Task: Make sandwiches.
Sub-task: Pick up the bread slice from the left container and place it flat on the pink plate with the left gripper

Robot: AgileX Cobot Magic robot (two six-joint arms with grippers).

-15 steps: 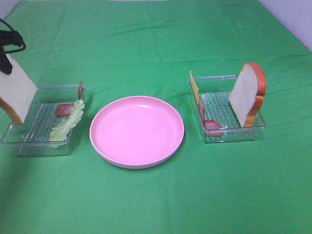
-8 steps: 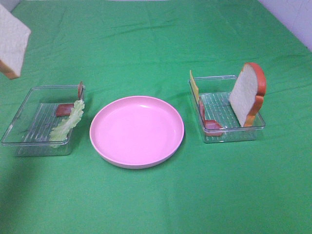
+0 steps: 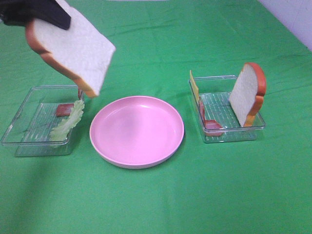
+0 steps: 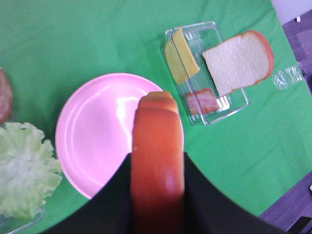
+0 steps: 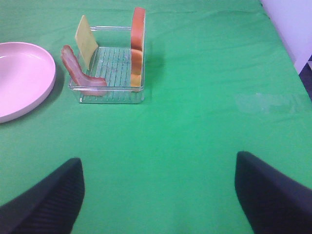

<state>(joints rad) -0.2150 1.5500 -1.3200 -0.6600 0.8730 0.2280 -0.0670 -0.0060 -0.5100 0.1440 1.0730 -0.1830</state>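
The left claw (image 4: 157,168) is clamped narrowly on the crust edge of a bread slice (image 3: 73,46). The slice hangs tilted below it in the air, over the gap between the left tray (image 3: 15,119) and the pink plate (image 3: 136,131). The right claw (image 5: 158,195) gapes wide and empty above the green worktop (image 5: 195,126).

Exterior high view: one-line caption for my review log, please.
Left hand holds a tilted bread slice aloft; the pink plate sits between the left tray and right tray.
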